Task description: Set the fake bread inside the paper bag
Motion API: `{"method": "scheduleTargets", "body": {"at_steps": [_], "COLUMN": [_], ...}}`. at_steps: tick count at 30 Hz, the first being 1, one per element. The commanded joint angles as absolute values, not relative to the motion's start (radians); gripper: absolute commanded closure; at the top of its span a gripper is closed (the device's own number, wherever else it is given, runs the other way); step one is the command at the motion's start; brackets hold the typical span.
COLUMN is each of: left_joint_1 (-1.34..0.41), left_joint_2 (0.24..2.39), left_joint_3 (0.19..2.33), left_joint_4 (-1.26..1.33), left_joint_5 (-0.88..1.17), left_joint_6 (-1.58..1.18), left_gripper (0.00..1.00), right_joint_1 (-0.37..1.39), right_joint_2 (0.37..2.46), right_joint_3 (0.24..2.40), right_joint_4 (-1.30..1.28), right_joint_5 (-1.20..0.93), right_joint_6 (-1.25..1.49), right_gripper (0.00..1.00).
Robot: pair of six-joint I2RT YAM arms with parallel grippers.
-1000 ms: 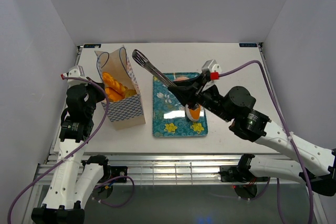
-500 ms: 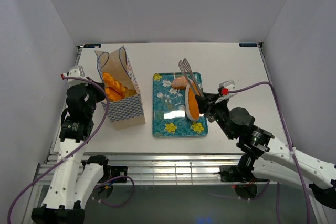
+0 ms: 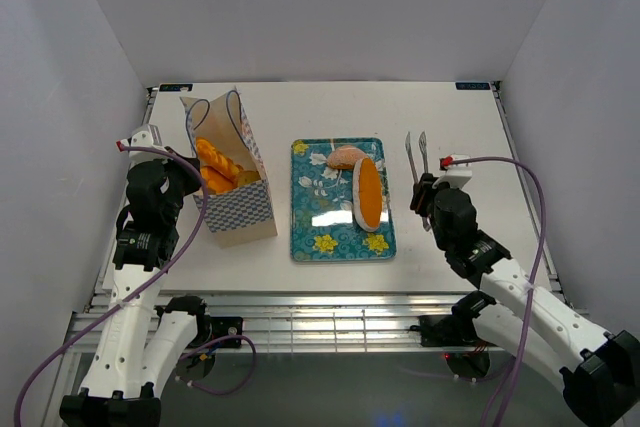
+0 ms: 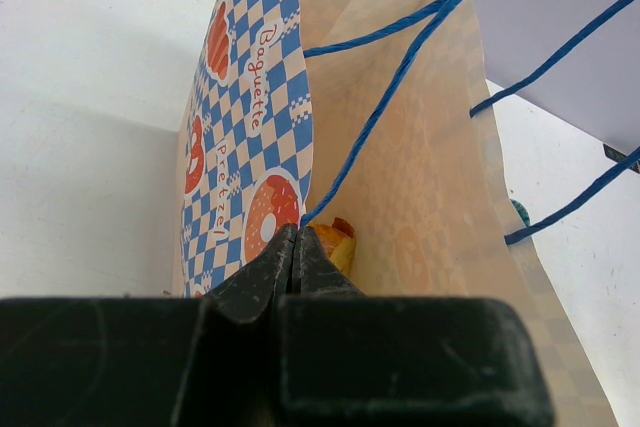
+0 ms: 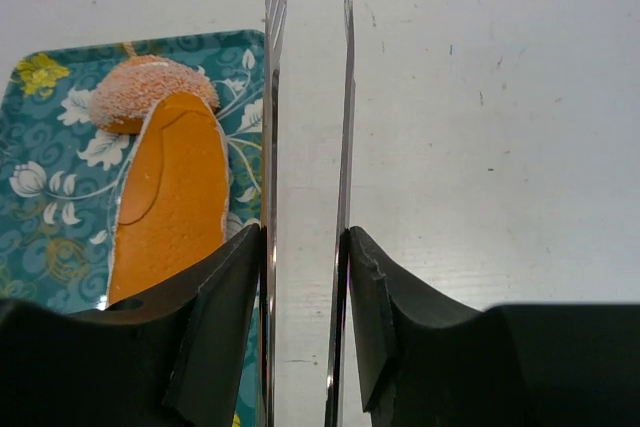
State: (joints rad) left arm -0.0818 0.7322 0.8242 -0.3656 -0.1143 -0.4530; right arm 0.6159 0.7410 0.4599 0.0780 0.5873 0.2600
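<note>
The paper bag (image 3: pixel 238 209) stands open at the left with several golden breads (image 3: pixel 215 165) inside. My left gripper (image 3: pixel 192 187) is shut on the bag's rim where a blue cord meets it (image 4: pixel 296 239); a bread (image 4: pixel 338 243) shows just beyond the jaws. On the teal tray (image 3: pixel 312 209) lie a long orange roll (image 3: pixel 368 192) and a round sugared bread (image 3: pixel 346 157). My right gripper (image 3: pixel 425 197) is shut on metal tongs (image 3: pixel 416 155), which are parted and empty, over the table right of the tray. The roll (image 5: pixel 165 197) lies left of the tongs (image 5: pixel 271 97).
White walls enclose the table on three sides. The tray's right rim (image 5: pixel 245 217) runs close beside the left tong arm. Bare white tabletop (image 5: pixel 480 127) lies to the right of the tongs.
My right arm has swung the empty tongs from near the bag's mouth, back over the tray, to the table right of the tray. The left arm and bag have not moved.
</note>
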Motion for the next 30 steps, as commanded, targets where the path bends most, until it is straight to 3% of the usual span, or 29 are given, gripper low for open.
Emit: {"method": "scheduleTargets", "body": {"at_steps": [1,11,27,29,30], "left_joint_1": [-0.086,-0.087,-0.087,-0.086,-0.087], "left_joint_2": [0.735,0.741,0.744,0.744,0.744], "left_joint_3": [0.818,0.816,0.815,0.816,0.816], "left_joint_4": [-0.365,-0.364,-0.361,-0.361,-0.362], "left_joint_5": [-0.1,-0.091,-0.087,-0.089,-0.089], "left_joint_6": [-0.449,-0.449,-0.449,-0.449,-0.449], "left_gripper": [0.91,0.91,0.91,0.91,0.91], "right_joint_1": [0.552,0.382,0.331,0.33,0.33], "right_joint_2": [0.802,0.985,1.163,1.187,1.193], "right_joint_3": [0.442,0.374,0.341,0.344,0.344], "right_joint_4": [0.126,0.239,0.299,0.301,0.299], "right_joint_5": [0.523,0.364,0.31,0.305,0.304], "right_joint_6": [0.296,0.345,0.356,0.36,0.362], "right_gripper": [0.54,0.49,0.44,0.43,0.36]}}
